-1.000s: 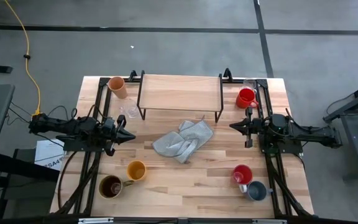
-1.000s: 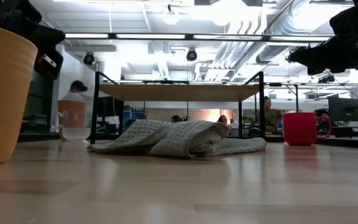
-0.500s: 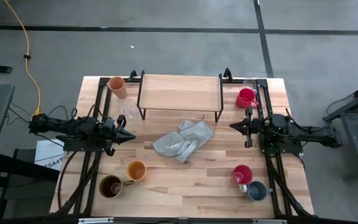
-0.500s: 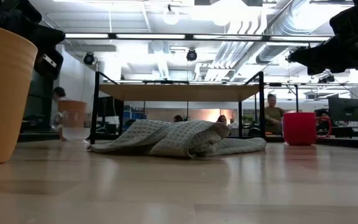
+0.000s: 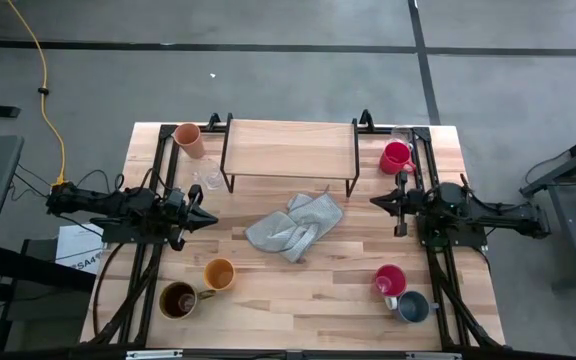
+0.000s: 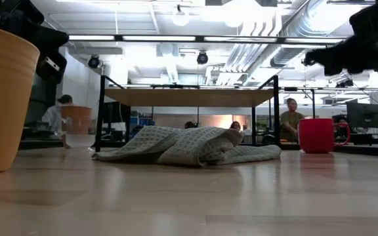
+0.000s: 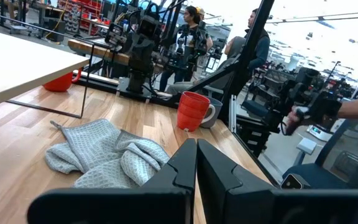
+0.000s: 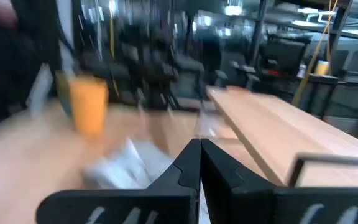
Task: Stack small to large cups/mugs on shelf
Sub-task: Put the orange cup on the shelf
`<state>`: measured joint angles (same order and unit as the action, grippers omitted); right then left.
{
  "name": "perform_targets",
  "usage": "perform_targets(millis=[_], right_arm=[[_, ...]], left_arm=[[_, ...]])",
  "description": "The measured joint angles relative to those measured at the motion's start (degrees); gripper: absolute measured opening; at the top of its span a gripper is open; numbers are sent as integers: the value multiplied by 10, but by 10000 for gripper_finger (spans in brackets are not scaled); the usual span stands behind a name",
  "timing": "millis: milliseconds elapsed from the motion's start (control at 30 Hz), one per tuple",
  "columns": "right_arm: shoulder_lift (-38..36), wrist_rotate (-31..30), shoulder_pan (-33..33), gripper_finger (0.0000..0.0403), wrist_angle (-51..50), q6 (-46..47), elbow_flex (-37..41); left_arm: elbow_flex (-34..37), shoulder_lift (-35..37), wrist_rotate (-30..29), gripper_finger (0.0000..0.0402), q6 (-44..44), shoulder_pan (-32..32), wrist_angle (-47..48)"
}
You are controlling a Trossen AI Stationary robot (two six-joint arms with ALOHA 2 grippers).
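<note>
Here the wooden worktop [image 5: 318, 295] carries everything, with the light-wood shelf [image 5: 288, 148] standing bare at its far middle on thin black legs. In front of the shelf lies a crumpled grey cloth [image 5: 295, 227]. The left hand [image 5: 211, 216] hovers clenched and empty at the worktop's left side, and the right hand [image 5: 374, 202] hovers clenched and empty at the right side, both pointing toward the cloth. A peach-orange tumbler [image 5: 188, 138] and a clear glass cup [image 5: 208, 177] sit left of the shelf; a red mug [image 5: 396, 157] sits to its right. Near the front edge stand a yellow mug [image 5: 219, 274] and a brown mug [image 5: 178, 299] on the left, and a second red mug [image 5: 389, 280] touching a grey-blue mug [image 5: 413, 306] on the right.
</note>
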<state>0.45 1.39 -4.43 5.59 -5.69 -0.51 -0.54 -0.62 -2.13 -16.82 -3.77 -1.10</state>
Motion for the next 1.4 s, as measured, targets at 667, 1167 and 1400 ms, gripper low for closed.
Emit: perform_targets(millis=[667, 1167, 1400], right_arm=[[31, -85, 0, 0, 392, 215, -99], [368, -84, 1, 0, -101, 84, -452], [403, -81, 1, 0, -102, 78, -473]], left_arm=[[0, 0, 0, 3, 0, 0, 0], [0, 0, 0, 3, 0, 0, 0], [0, 0, 0, 3, 0, 0, 0]])
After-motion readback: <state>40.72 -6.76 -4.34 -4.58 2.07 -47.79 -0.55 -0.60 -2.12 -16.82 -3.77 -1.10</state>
